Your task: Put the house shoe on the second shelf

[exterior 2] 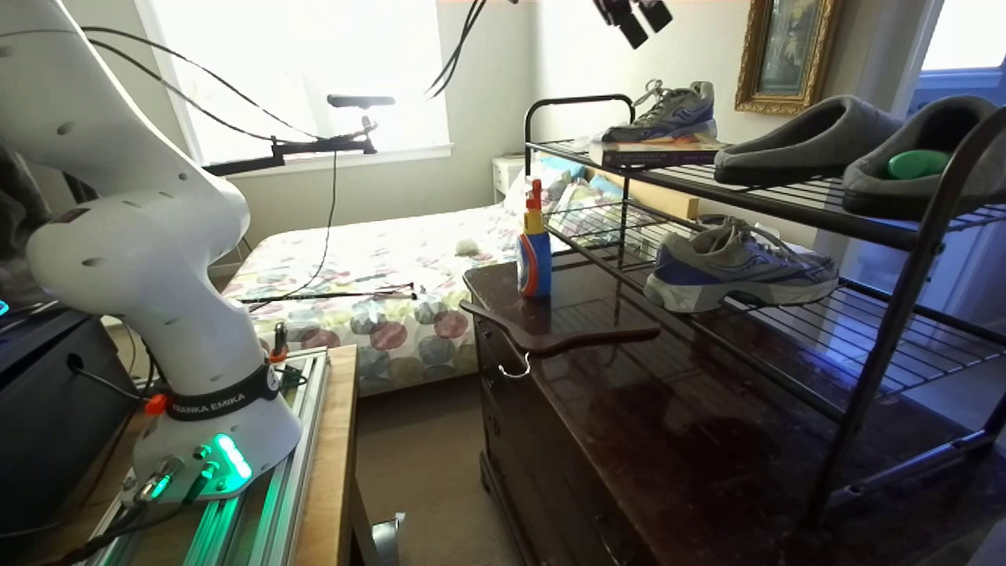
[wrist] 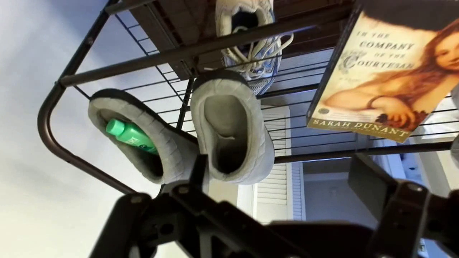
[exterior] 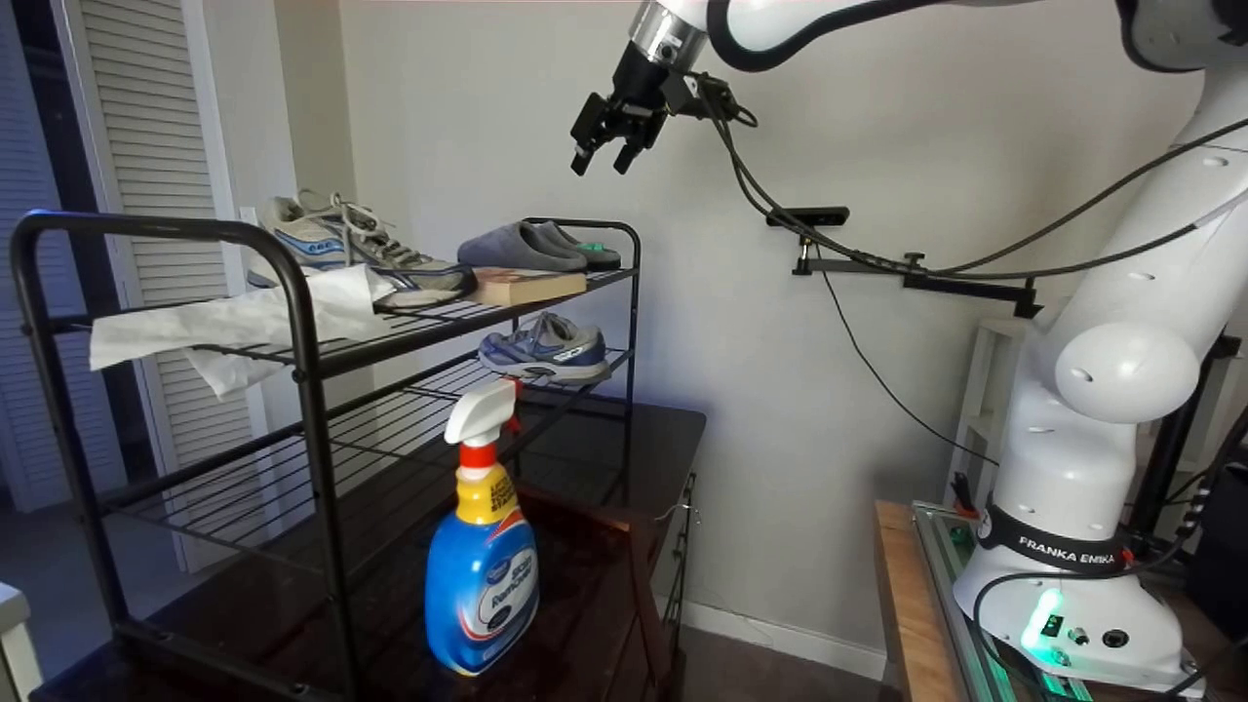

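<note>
Two grey-blue house shoes sit side by side on the rack's top tier. The plain one (exterior: 512, 246) (exterior 2: 809, 145) (wrist: 229, 132) is nearer the book. The end one (exterior 2: 971, 169) (wrist: 179, 161) holds a green bottle (exterior 2: 918, 164) (wrist: 133, 137). The second shelf (exterior: 400, 424) (exterior 2: 888, 338) is the black wire tier below; a grey-blue laced sneaker (exterior: 546, 349) (exterior 2: 739, 271) (wrist: 251, 39) stands on it. My gripper (exterior: 602, 164) (exterior 2: 640, 31) (wrist: 281, 172) is open and empty, in the air above the top tier. In the wrist view its left finger overlaps the shoes' edges.
The top tier also carries a book (exterior: 531, 287) (exterior 2: 660, 151) (wrist: 387, 79), a laced sneaker (exterior: 361, 249) (exterior 2: 672, 110) and white paper (exterior: 244, 317). A spray bottle (exterior: 483, 575) (exterior 2: 534, 259) and a wooden hanger (exterior 2: 566, 339) are on the dark dresser (exterior 2: 629, 424) below.
</note>
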Controlling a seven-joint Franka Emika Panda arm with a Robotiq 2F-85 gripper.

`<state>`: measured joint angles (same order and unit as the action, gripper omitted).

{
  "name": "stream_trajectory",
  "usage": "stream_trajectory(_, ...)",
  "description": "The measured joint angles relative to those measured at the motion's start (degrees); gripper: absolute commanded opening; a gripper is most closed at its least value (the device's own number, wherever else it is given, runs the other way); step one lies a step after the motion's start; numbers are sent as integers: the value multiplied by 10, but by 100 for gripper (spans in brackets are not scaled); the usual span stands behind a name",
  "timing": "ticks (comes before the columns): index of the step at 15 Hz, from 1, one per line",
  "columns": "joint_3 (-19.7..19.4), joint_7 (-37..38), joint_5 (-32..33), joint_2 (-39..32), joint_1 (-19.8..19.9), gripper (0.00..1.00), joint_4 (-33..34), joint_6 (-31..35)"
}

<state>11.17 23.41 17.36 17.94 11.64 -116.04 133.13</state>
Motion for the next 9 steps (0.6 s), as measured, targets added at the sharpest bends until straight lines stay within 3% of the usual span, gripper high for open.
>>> stream_trajectory(2, -26, -53, -10, -54, -10, 100, 60, -20)
stream_trajectory(6, -94, -214, -107, -159, -38, 100, 177, -87)
stream_trajectory(9, -123, -305, -177, -229, -38, 100, 263, -144)
